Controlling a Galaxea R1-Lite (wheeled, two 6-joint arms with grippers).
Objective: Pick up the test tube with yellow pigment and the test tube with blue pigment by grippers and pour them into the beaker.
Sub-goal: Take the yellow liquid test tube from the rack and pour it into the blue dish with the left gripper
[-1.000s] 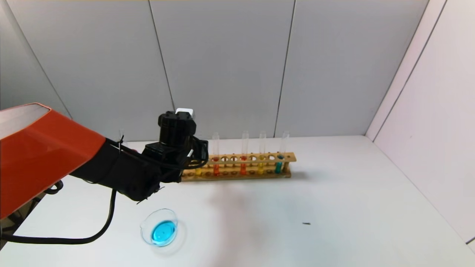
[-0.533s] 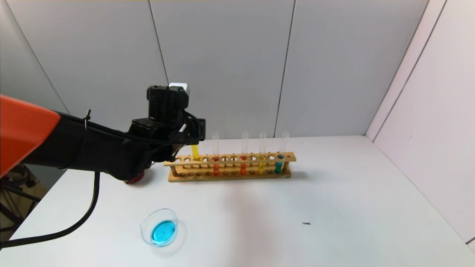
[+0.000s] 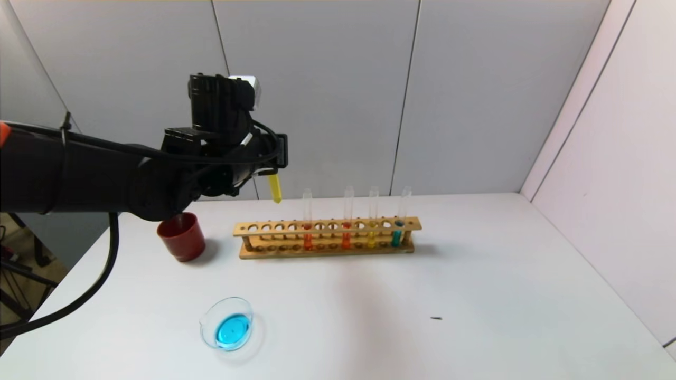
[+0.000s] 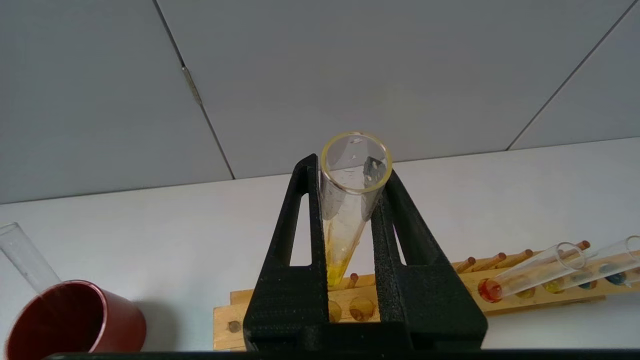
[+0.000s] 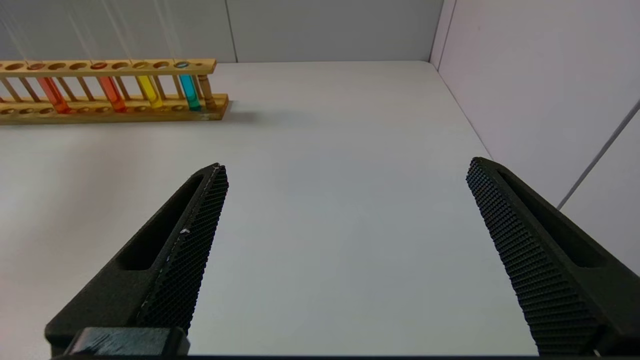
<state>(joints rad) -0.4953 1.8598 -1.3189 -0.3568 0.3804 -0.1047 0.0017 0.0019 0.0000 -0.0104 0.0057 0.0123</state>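
My left gripper is shut on the test tube with yellow pigment and holds it upright in the air, above the left end of the wooden rack. In the left wrist view the tube stands between the black jaws of this gripper, with yellow liquid at its bottom. The beaker stands on the table's front left and holds bright blue liquid. The tube with blue pigment stands at the rack's right end. My right gripper is open and empty over bare table.
The rack holds two orange tubes, another yellow tube and the blue tube. A dark red cup stands left of the rack with an empty clear tube leaning in it. A small dark speck lies at the right.
My left gripper has risen and drawn the yellow tube up out of the rack's left end. The arm no longer covers the red cup.
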